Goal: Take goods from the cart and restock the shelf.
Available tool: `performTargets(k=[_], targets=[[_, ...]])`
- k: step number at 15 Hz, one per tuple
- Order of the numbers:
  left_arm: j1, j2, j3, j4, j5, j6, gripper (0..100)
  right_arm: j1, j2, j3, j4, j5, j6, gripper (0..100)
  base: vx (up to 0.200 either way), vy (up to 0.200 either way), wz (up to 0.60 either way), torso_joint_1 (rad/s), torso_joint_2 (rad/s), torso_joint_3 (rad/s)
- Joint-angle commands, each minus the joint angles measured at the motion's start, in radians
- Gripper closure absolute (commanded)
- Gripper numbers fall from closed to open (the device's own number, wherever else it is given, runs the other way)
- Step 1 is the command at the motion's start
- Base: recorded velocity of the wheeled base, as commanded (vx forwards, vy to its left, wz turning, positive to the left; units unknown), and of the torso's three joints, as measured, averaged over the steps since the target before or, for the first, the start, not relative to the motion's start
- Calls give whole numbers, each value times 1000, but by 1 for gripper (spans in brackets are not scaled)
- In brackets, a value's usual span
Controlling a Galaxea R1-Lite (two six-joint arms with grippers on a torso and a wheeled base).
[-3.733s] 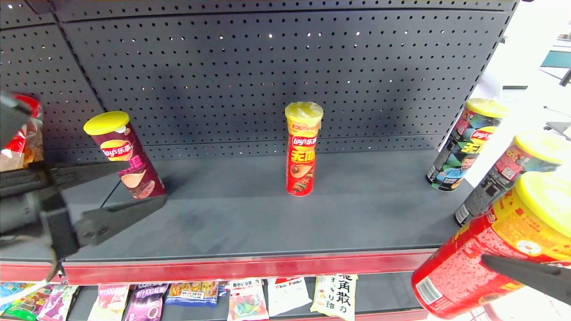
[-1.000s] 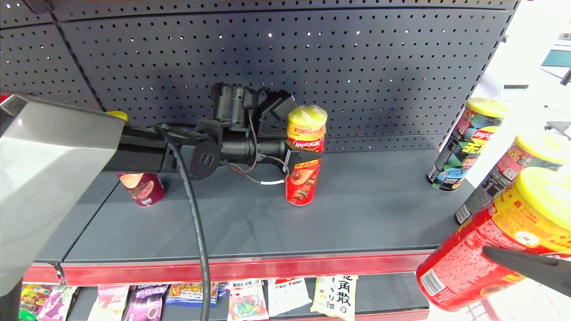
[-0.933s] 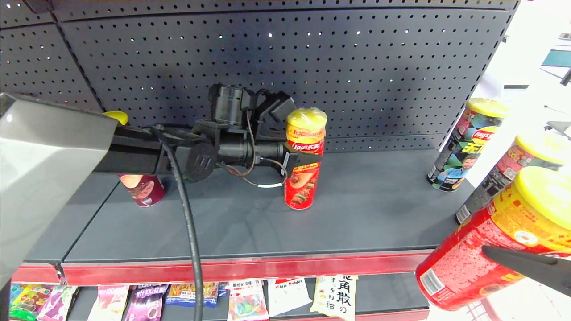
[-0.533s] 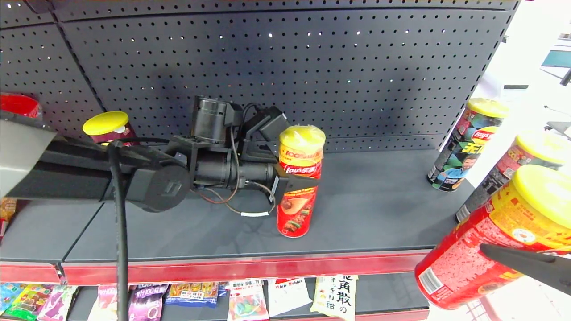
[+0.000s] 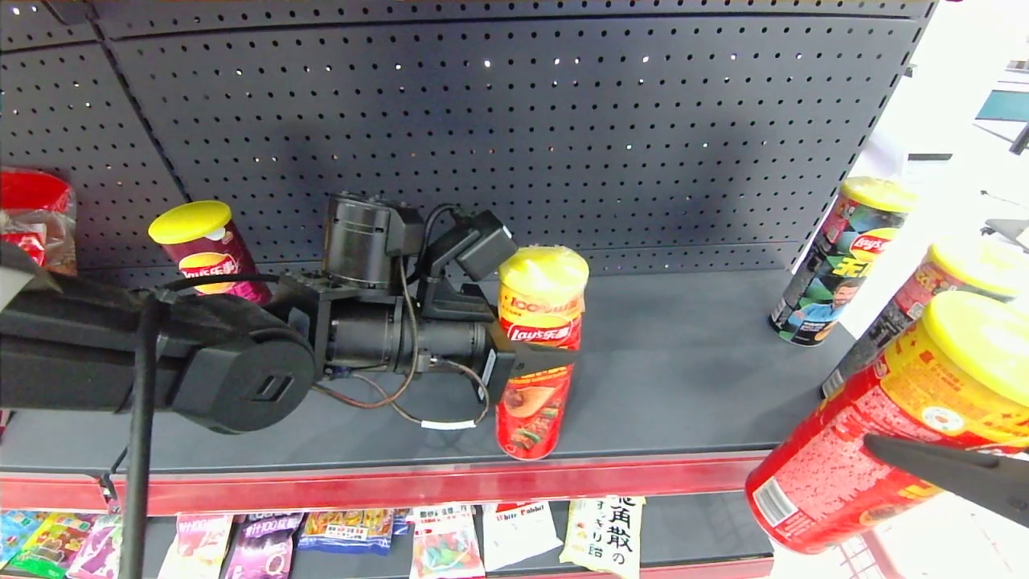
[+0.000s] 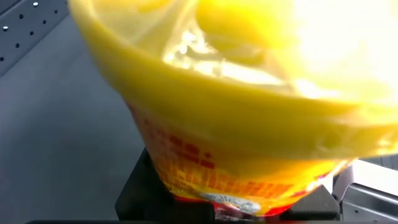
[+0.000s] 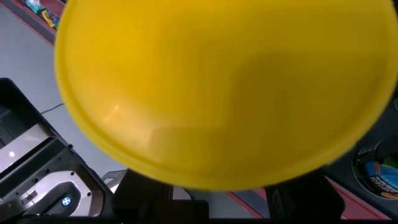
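While your left gripper [image 5: 540, 359] is clamped around the middle of the slim red can [image 5: 526, 414], that can stands upright near the front of the shelf [image 5: 667, 378]. It is about midway along the shelf, with its base just behind the red rail [image 5: 321, 486]. You cannot tell from the head view whether the base touches the deck or hangs just above it. Your left wrist view looks onto the slim can's lid [image 6: 249, 93] at close range, with the black fingers [image 6: 134, 196] on either side of the can's body below it.

Your right gripper [image 5: 892, 450] is closed on the large red can [image 5: 820, 482], which is held tilted in the air off the shelf's right front corner, with its yellow end up and to the right. One black finger [image 5: 949, 474] crosses its near side. The large can's lid [image 7: 224, 87] faces your right wrist camera.

A maroon can [image 5: 211, 257] stands at the back left of the shelf, behind your left arm and well apart from the slim red can. One dark can [image 5: 840, 257] stands at the shelf's right end, and a second dark can [image 5: 916, 322] is just beside it, nearer you. Snack packets [image 5: 442, 539] line the lower shelf [image 5: 691, 523].
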Motion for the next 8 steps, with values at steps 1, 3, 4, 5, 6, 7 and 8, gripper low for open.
performTargets(k=[1, 3, 4, 5, 6, 7, 8], targets=[[-5, -8, 4, -1, 4, -1, 100, 1, 1, -1, 0, 0, 0, 100, 0, 0, 0, 0, 0, 0], [-13, -11, 6, -1, 5, -1, 100, 1, 1, -1, 0, 0, 0, 100, 0, 0, 0, 0, 0, 0], [-16, -13, 9, -1, 5, -1, 100, 1, 3, 0, 0, 0, 0, 100, 0, 0, 0, 0, 0, 0], [-16, -16, 16, -1, 5, -1, 100, 1, 3, -1, 0, 0, 0, 100, 0, 0, 0, 0, 0, 0], [-16, -19, 32, -3, 5, -1, 100, 1, 3, -1, 2, 0, 0, 100, 0, 0, 0, 0, 0, 0], [-16, -28, 44, -4, 5, -1, 100, 1, 3, -1, 2, 0, 0, 100, 0, 0, 0, 0, 0, 0], [-16, -33, 58, -4, 5, -1, 100, 1, 3, -1, 2, 0, 0, 100, 0, 0, 0, 0, 0, 0]])
